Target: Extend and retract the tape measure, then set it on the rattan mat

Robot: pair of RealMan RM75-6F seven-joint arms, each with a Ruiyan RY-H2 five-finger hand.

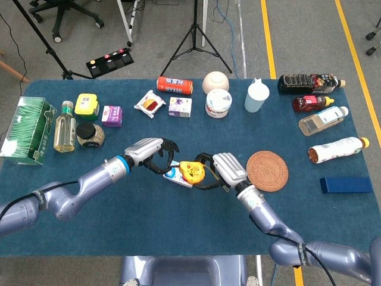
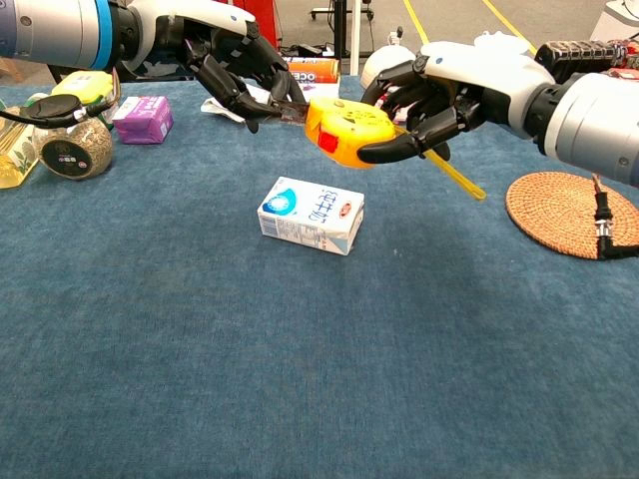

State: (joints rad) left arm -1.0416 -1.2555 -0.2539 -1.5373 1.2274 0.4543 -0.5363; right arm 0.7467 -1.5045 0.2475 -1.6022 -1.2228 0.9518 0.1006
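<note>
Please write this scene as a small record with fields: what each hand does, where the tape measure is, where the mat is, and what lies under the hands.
right hand: grips the yellow tape measure above the table
left hand: fingertips at the tape measure's left end; they pinch the tape tip
tape state: drawn out a short way; a yellow strap hangs on its right side
rattan mat: bare, beside the right hand
milk carton: lying flat under the tape measure
task stage: tape measure not yet on the mat
</note>
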